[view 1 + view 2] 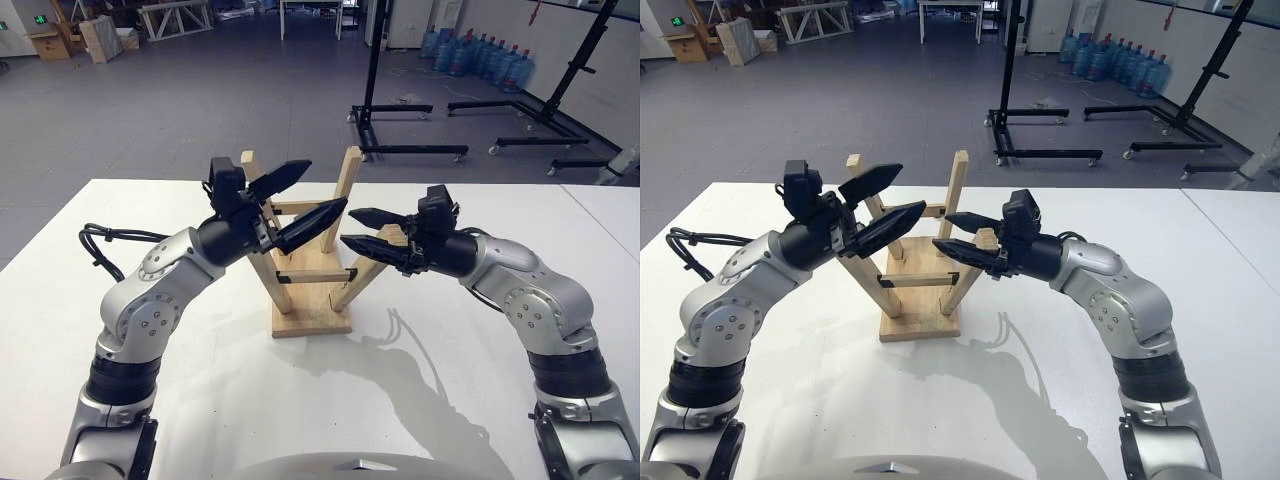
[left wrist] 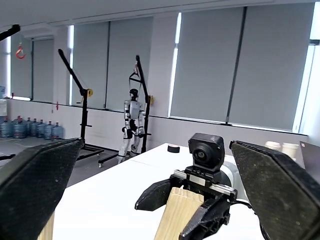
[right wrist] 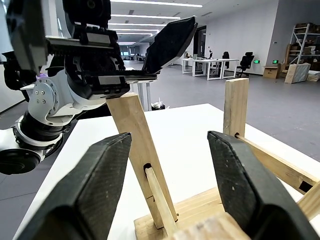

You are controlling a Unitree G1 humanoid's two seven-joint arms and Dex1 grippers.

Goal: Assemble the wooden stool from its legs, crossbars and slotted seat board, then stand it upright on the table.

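White desk (image 1: 450, 380) in a wide hall with a grey floor, black wheeled stands (image 1: 405, 110) and blue water bottles (image 1: 478, 55) by the far wall. Mid-desk, pale wooden stool (image 1: 277, 285), upside down on its slotted seat board (image 1: 312, 322), legs (image 1: 350, 170) pointing up, thin crossbar (image 1: 320, 276) between the near pair. From the left wrist, grey window blinds (image 2: 240, 65) and a small humanoid robot (image 2: 132, 117) hung on a black frame. From the right wrist, distant office chairs (image 3: 245, 60) and a leg's crossbar socket close up. Left arm bent at the elbow, left pincer (image 1: 325, 186) spread wide among the leg tops, gripping nothing. Right arm stretched in from the other side, right pincer (image 1: 348, 227) half open, beside the right-hand legs, gripping nothing.
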